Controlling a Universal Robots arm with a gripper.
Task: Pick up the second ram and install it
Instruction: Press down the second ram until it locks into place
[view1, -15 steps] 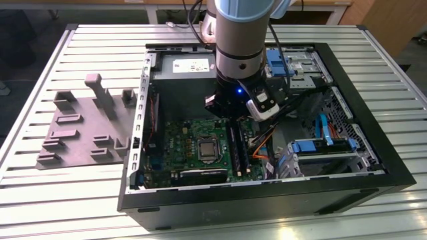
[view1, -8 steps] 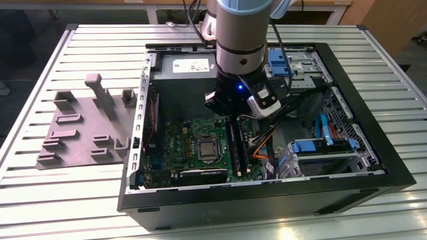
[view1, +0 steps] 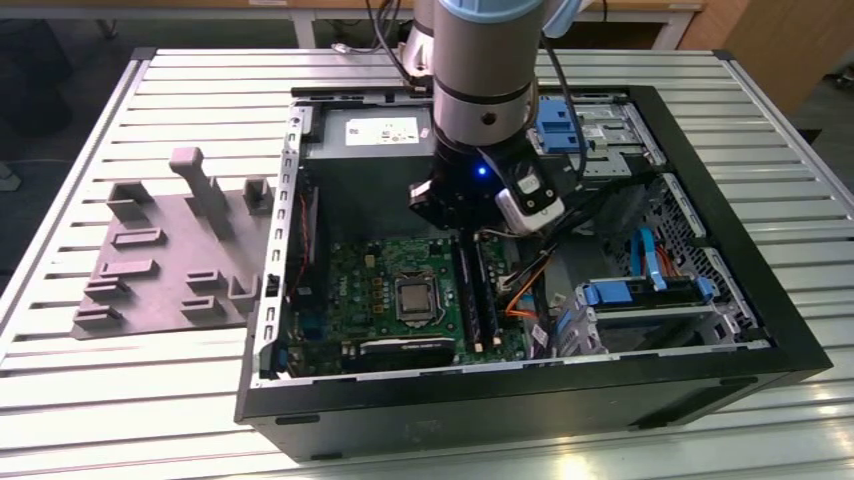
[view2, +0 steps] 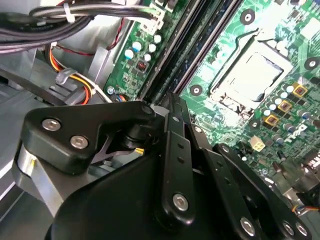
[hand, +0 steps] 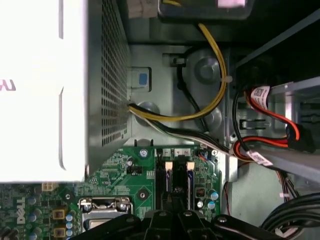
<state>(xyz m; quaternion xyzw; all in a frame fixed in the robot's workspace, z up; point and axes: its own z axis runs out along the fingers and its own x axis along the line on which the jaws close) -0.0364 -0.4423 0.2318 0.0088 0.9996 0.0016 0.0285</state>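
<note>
My gripper (view1: 461, 232) hangs inside the open computer case (view1: 747, 300), right over the memory slots on the green motherboard (view1: 360, 280). Its black fingers (view2: 175, 117) are drawn together, so it is shut. The second ram (view1: 470, 290) is a thin dark stick lying along the slots. I cannot tell whether the fingers pinch its edge or not. In the first wrist view my gripper (hand: 177, 212) sits just before the white slot latches (hand: 168, 164).
The processor socket (view1: 418, 298) lies beside the slots. The grey power-supply box (view1: 374, 130) stands at the case's far wall. Orange and yellow cables (view1: 527, 290) crowd the exterior view's right side of the slots. A grey slotted tray (view1: 147, 270) lies on the ribbed table outside the case.
</note>
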